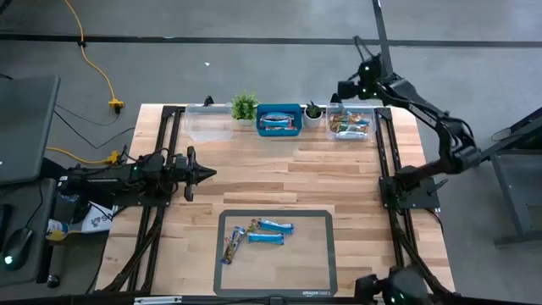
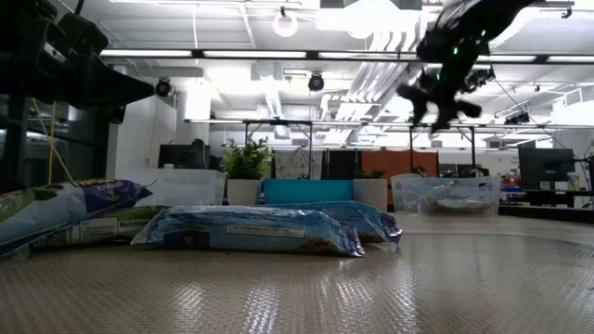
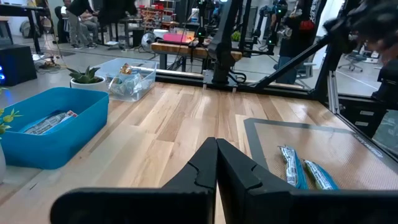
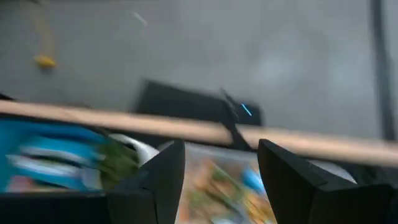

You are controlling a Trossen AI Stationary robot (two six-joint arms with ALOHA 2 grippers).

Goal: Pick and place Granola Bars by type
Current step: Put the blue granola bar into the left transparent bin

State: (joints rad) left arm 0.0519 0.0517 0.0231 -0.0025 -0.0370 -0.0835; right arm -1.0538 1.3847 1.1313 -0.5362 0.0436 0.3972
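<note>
The right gripper [image 1: 347,87] hangs above the clear bin [image 1: 351,124] of mixed bars, fingers apart and empty. Next it should swing to the mat [image 1: 276,254] — four bars [image 1: 257,235] wait there. The left gripper [image 1: 209,173] rests pinched together.

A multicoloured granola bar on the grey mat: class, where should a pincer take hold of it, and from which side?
Grip the multicoloured bar across its narrow middle, coming straight down from above. It lies flat on the mat, long and slim, slanted, with its upper end close to the blue bars. Turn the pincer so the fingers straddle the short width, clear of those neighbours.
</note>
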